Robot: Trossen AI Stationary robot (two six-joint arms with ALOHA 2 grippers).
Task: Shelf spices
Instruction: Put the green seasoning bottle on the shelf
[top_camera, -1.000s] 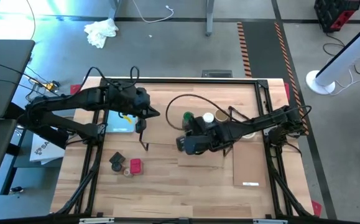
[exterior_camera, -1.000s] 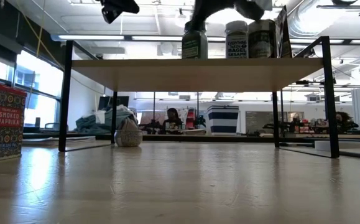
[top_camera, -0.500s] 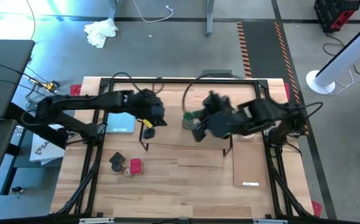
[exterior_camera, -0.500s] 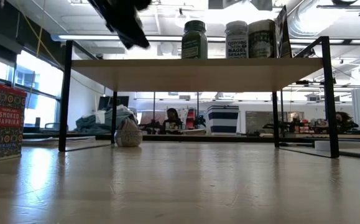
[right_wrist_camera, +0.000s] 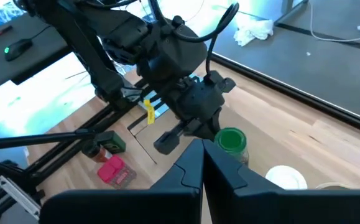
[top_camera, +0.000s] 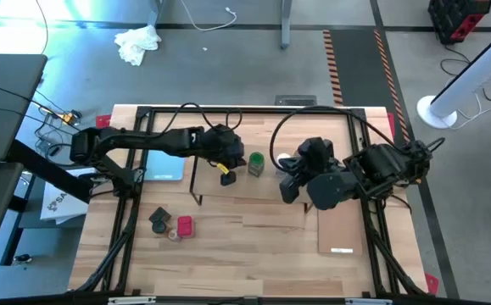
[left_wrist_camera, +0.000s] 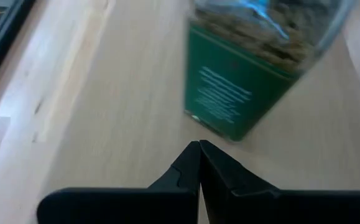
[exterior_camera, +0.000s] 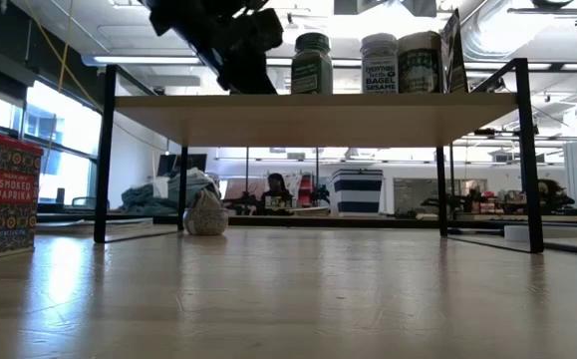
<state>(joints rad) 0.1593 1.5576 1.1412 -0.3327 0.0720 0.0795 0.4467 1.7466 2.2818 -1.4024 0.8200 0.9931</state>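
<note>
The shelf (top_camera: 245, 203) (exterior_camera: 308, 118) stands mid-table. On its plank top stand four things: a green-lidded jar (top_camera: 256, 161) (exterior_camera: 312, 65) (left_wrist_camera: 242, 81), a white-lidded jar (exterior_camera: 379, 63) (right_wrist_camera: 285, 177), a third jar (exterior_camera: 420, 62) and a dark packet at the right. My left gripper (top_camera: 238, 166) (exterior_camera: 236, 55) (left_wrist_camera: 199, 155) is shut. It slants down over the plank, just left of the green-lidded jar and apart from it. My right gripper (top_camera: 286, 190) (right_wrist_camera: 203, 155) is shut and hangs high over the shelf's right part. A red tin (top_camera: 184, 225) (right_wrist_camera: 112, 171) and a dark jar (top_camera: 159, 219) rest on the table near left.
A smoked-paprika tin (exterior_camera: 4, 194) stands at the near left in the low view. A light-blue pad (top_camera: 162, 166) lies left of the shelf and a thin pale board (top_camera: 340, 222) right of it. Bare tabletop (top_camera: 245, 263) spreads toward the near edge.
My left gripper has gone toward the table's right edge and down, to just beside the green-lidded jar on the shelf. My right gripper has risen from above that jar, leaving the low view, and has drawn back toward the right edge while turning. The jars stayed put.
</note>
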